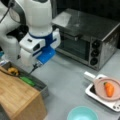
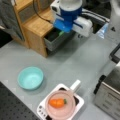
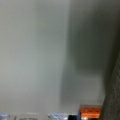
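in a front view the hand [image 1: 37, 65] hangs over the open grey drawer [image 1: 37, 83] of the wooden cabinet [image 1: 20, 100], above a green vegetable [image 1: 28, 81] and a yellow item [image 1: 13, 71]; i judge it is working at the drawer, and the next move calls for care near its rim. in a front view the hand [image 2: 62, 29] sits over the drawer [image 2: 53, 40], and the carrot [image 2: 57, 102] lies on the pink plate [image 2: 61, 111] well apart. the wrist view shows only grey worktop [image 3: 32, 55]; i cannot tell whether the fingers are spread or holding anything.
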